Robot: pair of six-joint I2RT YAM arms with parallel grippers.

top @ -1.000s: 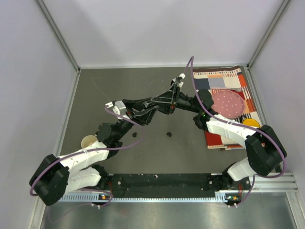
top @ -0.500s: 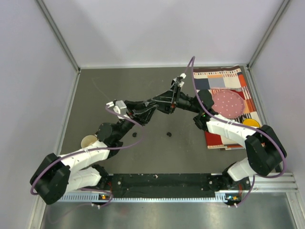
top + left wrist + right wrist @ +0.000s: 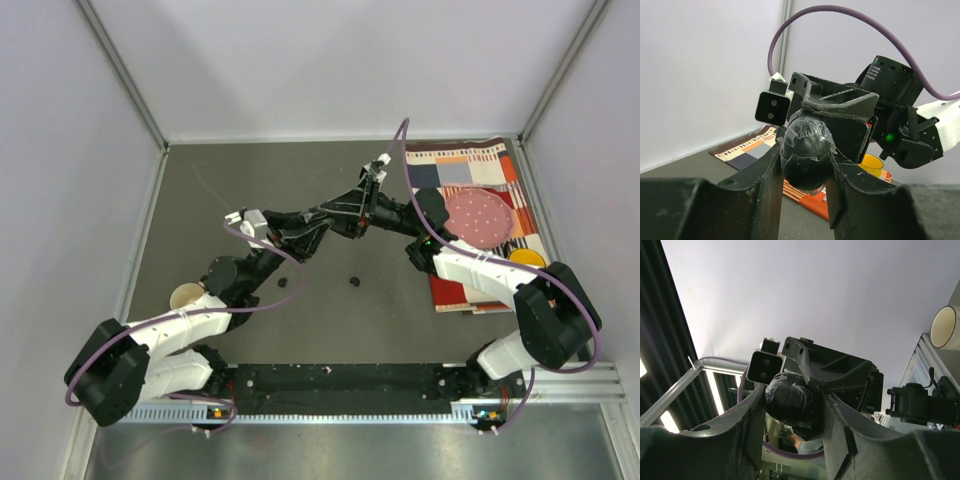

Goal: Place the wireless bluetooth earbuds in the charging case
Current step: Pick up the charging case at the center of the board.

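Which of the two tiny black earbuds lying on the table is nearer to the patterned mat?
The right earbud is the one nearer to the patterned mat. The left earbud lies at about the same depth but farther from the mat.

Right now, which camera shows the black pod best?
The left wrist view. There the pod is big, well lit and in the middle, held in the right gripper. The right wrist view shows the pod too, but dark against the bright ceiling. From the top view it is too small and dark to pick out.
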